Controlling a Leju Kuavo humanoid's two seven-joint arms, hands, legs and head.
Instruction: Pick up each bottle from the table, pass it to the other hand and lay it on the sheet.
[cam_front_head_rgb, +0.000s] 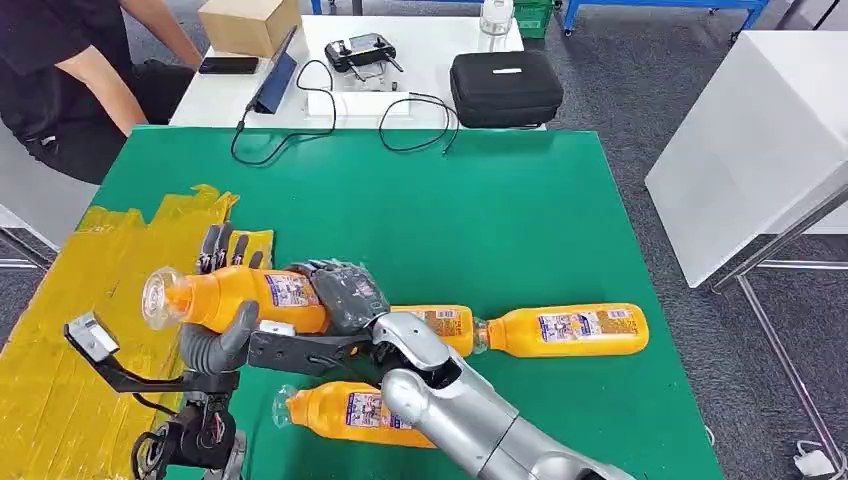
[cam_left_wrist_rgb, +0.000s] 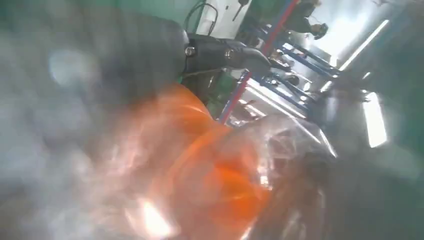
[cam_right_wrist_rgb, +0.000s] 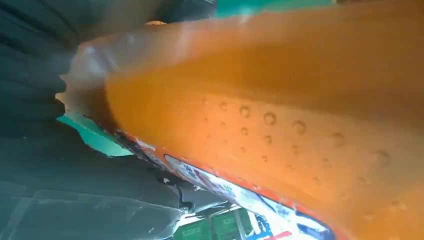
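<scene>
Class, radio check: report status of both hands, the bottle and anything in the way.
Right hand and left hand both on bottle, mid-handover, lifted beside the sheet. Three bottles lie on the table. Nothing in the way.

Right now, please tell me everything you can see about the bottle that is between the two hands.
The bottle is orange plastic, with a printed label and a clear cap. It lies roughly level above the table, cap toward the yellow sheet. The right hand grips its labelled body; the left hand cups its neck end.
</scene>
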